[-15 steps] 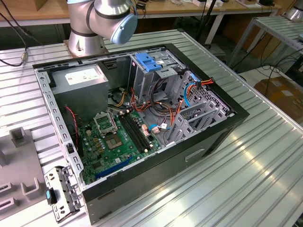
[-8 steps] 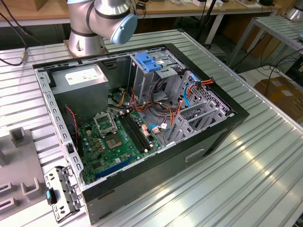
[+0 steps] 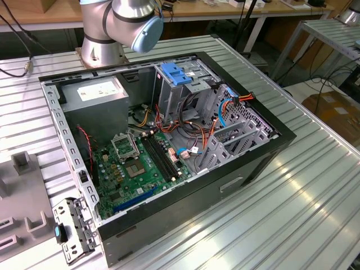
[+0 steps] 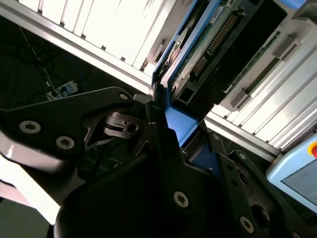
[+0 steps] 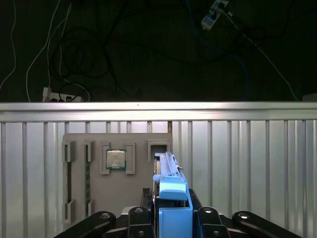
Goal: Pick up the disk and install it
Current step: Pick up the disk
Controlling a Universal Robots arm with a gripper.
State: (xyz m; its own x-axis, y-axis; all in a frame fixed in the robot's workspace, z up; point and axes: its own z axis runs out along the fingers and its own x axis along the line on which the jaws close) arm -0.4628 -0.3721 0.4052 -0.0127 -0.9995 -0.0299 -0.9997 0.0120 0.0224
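The end effector (image 5: 172, 221) is clenched on the disk (image 5: 170, 186). In the first wrist view its black fingers (image 5: 141, 218) press the blue plastic frame from both sides, and the drive is held edge-on. Beyond it a grey fixture plate (image 5: 141, 191) with a square processor chip (image 5: 116, 159) seated in it lies on the ribbed aluminium surface (image 5: 257, 163). In the second wrist view the disk's green circuit-board side shows.

In the exterior view an open black computer case (image 3: 185, 225) rests on the same kind of ribbed surface. Inside it, the grey power-supply box (image 3: 73, 104) bears a white sticker (image 3: 98, 90) whose print is too fine to read.

Past the surface's edge the floor (image 5: 148, 54) is dark, with cables and a white power strip (image 5: 59, 94) — wooden benches (image 3: 225, 14) stand behind the arm's base (image 3: 101, 50).
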